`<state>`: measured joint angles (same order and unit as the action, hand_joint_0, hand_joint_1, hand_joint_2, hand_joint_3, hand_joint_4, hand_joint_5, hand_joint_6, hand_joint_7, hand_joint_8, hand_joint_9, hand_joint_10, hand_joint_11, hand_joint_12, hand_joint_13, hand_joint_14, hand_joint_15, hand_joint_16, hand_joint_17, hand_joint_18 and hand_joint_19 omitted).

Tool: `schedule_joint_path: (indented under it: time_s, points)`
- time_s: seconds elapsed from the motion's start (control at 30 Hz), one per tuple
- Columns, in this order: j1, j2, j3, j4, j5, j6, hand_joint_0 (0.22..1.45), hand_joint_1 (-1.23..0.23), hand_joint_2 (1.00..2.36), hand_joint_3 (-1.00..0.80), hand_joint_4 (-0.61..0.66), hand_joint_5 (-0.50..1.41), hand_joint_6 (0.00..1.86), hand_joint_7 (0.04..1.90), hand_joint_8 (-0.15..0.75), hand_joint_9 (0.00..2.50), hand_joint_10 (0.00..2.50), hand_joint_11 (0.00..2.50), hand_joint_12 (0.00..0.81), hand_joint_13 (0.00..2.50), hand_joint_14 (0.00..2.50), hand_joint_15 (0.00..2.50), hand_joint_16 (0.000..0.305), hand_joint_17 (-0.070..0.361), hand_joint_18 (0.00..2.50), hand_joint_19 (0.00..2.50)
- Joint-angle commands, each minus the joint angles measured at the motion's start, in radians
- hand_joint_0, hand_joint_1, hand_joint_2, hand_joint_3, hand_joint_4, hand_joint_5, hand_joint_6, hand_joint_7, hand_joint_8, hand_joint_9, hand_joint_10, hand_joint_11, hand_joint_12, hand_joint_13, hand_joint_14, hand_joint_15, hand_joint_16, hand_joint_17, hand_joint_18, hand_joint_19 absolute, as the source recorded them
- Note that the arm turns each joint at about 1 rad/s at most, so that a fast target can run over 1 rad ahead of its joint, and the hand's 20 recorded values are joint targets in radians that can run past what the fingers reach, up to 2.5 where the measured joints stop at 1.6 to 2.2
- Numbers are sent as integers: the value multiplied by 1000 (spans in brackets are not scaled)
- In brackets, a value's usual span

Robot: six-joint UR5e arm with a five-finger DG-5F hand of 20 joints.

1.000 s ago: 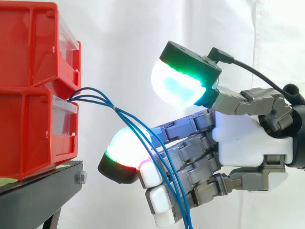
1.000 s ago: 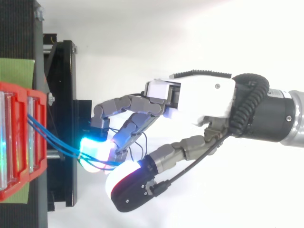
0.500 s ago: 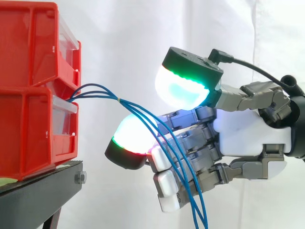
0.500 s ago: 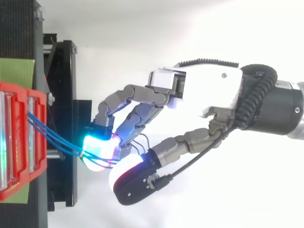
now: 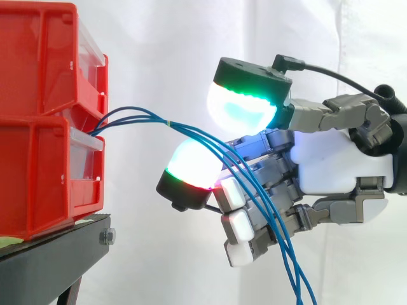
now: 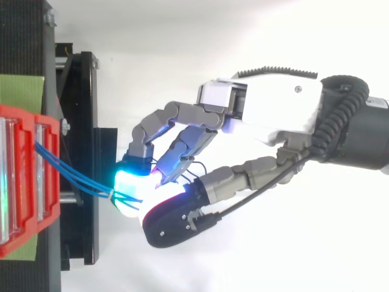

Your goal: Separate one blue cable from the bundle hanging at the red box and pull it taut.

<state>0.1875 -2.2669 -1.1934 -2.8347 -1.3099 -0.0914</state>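
Observation:
Several thin blue cables come out of the gap between two stacked red bins and are bound at a small tie. From there they slope down to the right, across the fingers of my hand. The hand reaches in from the right with its fingers curled. Its thumb pad glows green above the cables and a finger pad sits just below them. From above, the thumb and a cyan-lit fingertip close together on the cables near the tie.
The red bins rest on a black stand, whose frame juts toward the hand. A white curtain hangs behind. The loose cable ends hang down past the lower fingers and out of the side view.
The hand has drawn away from the bins to the right and slightly upward. The cables came with it: their tie point rose and the stretch from the bins lies flatter.

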Motion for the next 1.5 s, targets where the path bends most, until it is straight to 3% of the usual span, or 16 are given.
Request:
schedule_joint_path:
  time_s: [0.0, 0.13, 0.3, 0.7, 0.83, 0.93, 1.03, 1.2, 1.3, 1.47]
  points:
    - [-5, 0, 29, -28, 1, 4, 651, -760, 1010, -373, 172, -200, 947, 844, 369, 919, 15, 737, 357, 1010, 19, 603, 36, 81, 743, 519]
    - [-8, 0, 51, -57, 4, 15, 599, -742, 1000, -500, 179, -199, 929, 818, 367, 923, 16, 741, 357, 1007, 19, 609, 37, 82, 745, 522]
    - [-11, -14, 52, -40, 12, 48, 567, -653, 1000, -500, 181, -196, 890, 821, 368, 930, 15, 739, 368, 1013, 19, 613, 39, 89, 753, 541]
    - [-16, -57, 81, -6, 14, 84, 607, -681, 1001, -481, 167, -192, 874, 828, 371, 954, 16, 747, 367, 1019, 21, 622, 40, 90, 764, 549]
    - [-16, -57, 81, 1, 15, 84, 629, -690, 1015, -306, 127, -188, 919, 866, 374, 989, 15, 806, 365, 1041, 21, 625, 40, 91, 788, 563]
    - [-14, -57, 84, 1, 15, 81, 636, -727, 1021, -181, 67, -193, 931, 994, 376, 1009, 16, 877, 366, 1045, 21, 641, 41, 92, 795, 580]
    - [-13, -57, 92, 0, 15, 81, 660, -781, 1021, -157, 50, -204, 961, 961, 373, 996, 13, 914, 365, 1048, 22, 651, 41, 92, 808, 581]
    - [-8, -57, 109, -8, 17, 75, 699, -833, 1016, -268, 64, -206, 973, 916, 370, 1010, 13, 943, 363, 1064, 21, 663, 41, 92, 830, 584]
    - [-6, -57, 117, -25, 17, 75, 737, -834, 1004, -448, 81, -199, 971, 883, 364, 1032, 14, 962, 357, 1079, 23, 677, 40, 90, 841, 584]
    - [-5, -57, 118, -34, 17, 79, 639, -789, 1000, -500, 118, -183, 954, 887, 374, 1095, 14, 960, 365, 1092, 23, 684, 40, 89, 840, 592]
